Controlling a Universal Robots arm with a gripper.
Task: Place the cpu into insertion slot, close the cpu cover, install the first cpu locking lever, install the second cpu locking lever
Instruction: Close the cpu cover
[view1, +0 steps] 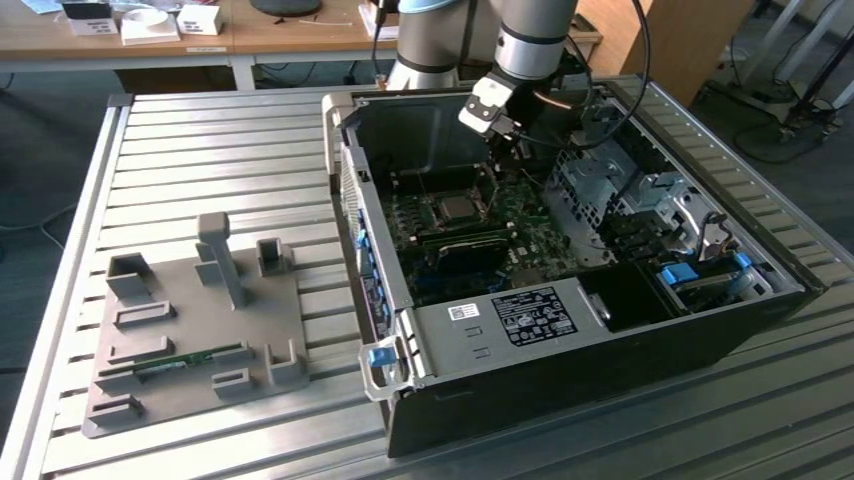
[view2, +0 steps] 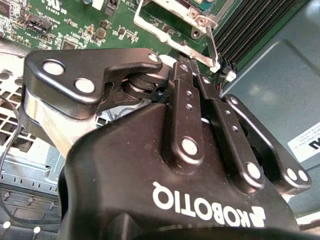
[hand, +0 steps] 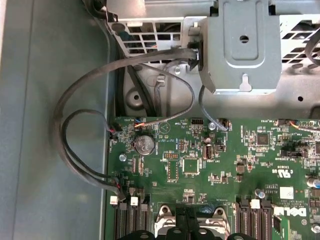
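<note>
**Pincer low beside the socket in the open computer case**

In the exterior view we see the arm (view1: 534, 40) reaching from above into an open black computer case (view1: 601, 370). The case lies on a ribbed metal tabletop (view1: 200, 150). The pincer (view1: 502, 160) hangs low over the green board (view1: 534, 235), near the socket (view1: 454, 208) and toward the exterior view's right of it. A silvery square, the chip (view1: 458, 207), lies in the middle of the socket with a frame around it. From here we cannot tell if the cover is fully down. On the exterior view's left of the case stands a grey holder plate (view1: 187, 300) with a small green memory stick (view1: 174, 362) in it.

In the second wrist view the black pincer (view2: 192, 72) is seen from very near. Its fingers (view2: 187, 100) are drawn together and the gap at the tips is narrow. We cannot tell if they pinch anything. The tips are just beside the end of a thin metal lever (view2: 212, 45), which runs along one edge of the silvery cover (view2: 172, 7). Long dark memory slots (view2: 250, 25) lie next to the lever.

In the first wrist view the board (hand: 200, 165) carries a round battery (hand: 145, 145). Grey cables (hand: 75, 130) loop from the case wall to the board's edge, and a metal drive cage (hand: 245, 45) stands beyond the board. The silvery cover (hand: 166, 220) sits between two groups of memory slots (hand: 130, 220), with the dark knuckles of the pincer (hand: 189, 234) in front of it.
</note>
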